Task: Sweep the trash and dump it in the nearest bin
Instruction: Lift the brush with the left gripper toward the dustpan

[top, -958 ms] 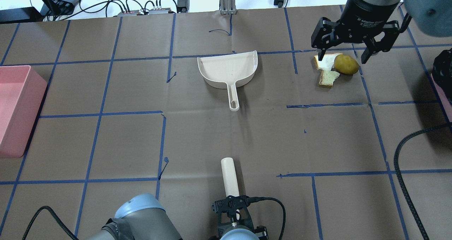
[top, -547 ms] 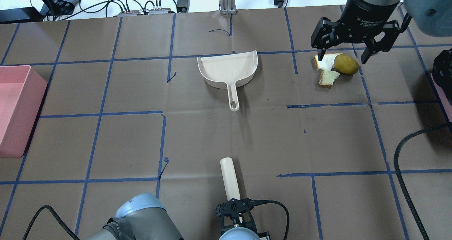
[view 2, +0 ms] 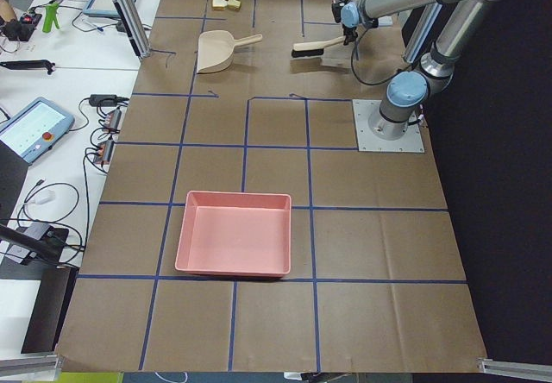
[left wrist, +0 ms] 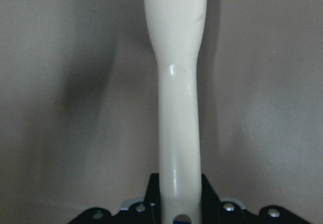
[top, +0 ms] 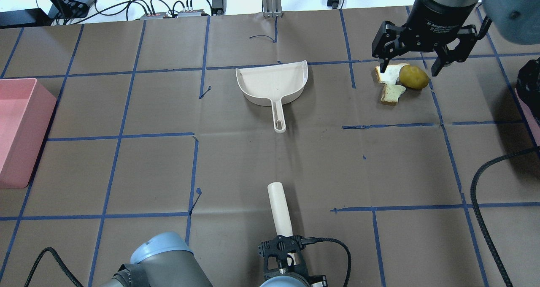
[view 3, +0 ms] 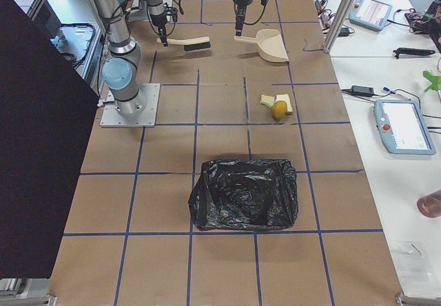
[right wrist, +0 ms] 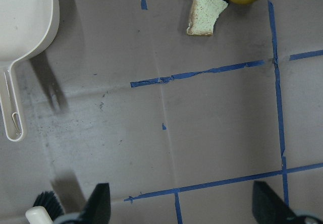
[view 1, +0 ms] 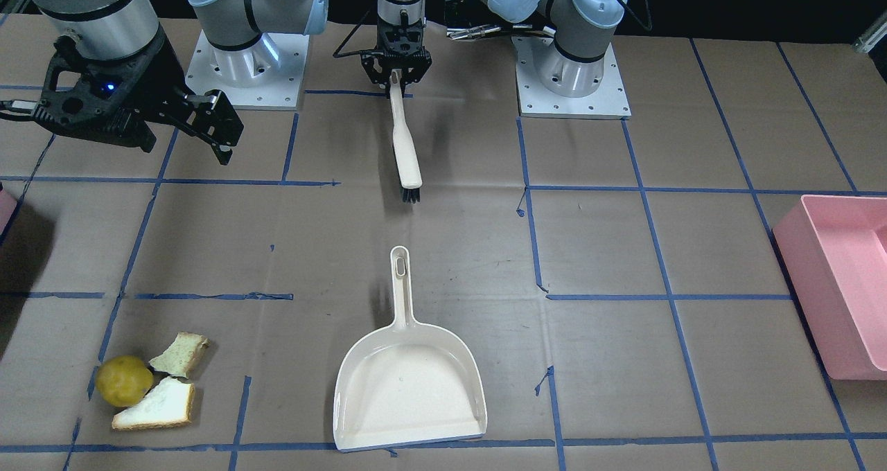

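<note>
Standing at the robot's right end of the table [view 3: 172,202], the black-bagged bin [view 3: 244,192] is placed nearest the trash [view 3: 278,105]. The dustpan [top: 272,84] is laid flat mid-table, handle toward the robot for grasping. The brush [top: 278,209] is pinched at its handle by the left gripper [top: 282,241], long axis pointing at the dustpan, bristles down. The right gripper [view 1: 181,142] is spread wide, empty, held high near the bread slices [top: 390,84] and potato-like lump [top: 413,77].

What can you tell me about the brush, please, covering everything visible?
The brush is a smooth, cream, plastic-looking hand brush with short black bristles under its far end. The left tool is shut on its handle end and holds it roughly level, pointing toward the dustpan, apart from it. Whether the bristles touch the table is unclear.
</note>
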Controlling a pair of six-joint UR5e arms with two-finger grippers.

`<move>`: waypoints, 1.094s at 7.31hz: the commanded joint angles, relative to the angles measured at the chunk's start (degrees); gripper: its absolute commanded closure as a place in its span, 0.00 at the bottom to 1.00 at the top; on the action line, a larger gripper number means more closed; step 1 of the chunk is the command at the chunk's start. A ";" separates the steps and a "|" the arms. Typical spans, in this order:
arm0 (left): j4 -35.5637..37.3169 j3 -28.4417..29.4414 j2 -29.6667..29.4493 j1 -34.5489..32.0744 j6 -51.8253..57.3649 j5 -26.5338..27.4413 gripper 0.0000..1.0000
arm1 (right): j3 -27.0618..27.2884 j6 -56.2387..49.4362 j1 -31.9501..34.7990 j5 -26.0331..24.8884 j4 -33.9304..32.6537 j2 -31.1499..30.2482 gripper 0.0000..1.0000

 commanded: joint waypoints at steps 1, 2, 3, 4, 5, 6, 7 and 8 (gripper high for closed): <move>-5.06 0.21 6.14 1.35 0.31 2.85 1.00 | -0.06 0.00 0.00 0.00 0.00 0.03 0.00; -11.89 2.12 8.87 3.10 1.27 4.09 1.00 | 0.03 0.09 0.00 0.00 0.00 0.03 0.00; -19.45 5.45 10.72 6.25 4.23 4.10 1.00 | -0.06 0.00 0.00 0.09 0.00 -0.06 0.00; -26.74 9.40 12.13 10.28 8.61 4.10 1.00 | -0.06 0.00 0.00 0.09 0.00 -0.06 0.00; -32.39 13.26 12.41 14.67 15.01 4.10 1.00 | -0.06 0.09 0.08 0.00 0.09 0.12 0.00; -36.18 16.96 11.71 19.50 21.34 4.01 1.00 | -0.49 0.09 0.09 0.00 0.00 0.21 0.00; -37.53 19.69 11.18 24.42 27.14 3.66 1.00 | -0.67 -0.09 0.17 0.09 -0.09 0.56 0.00; -38.76 21.37 11.00 28.47 34.25 3.57 1.00 | -1.02 -0.26 0.26 0.09 -0.09 1.08 0.00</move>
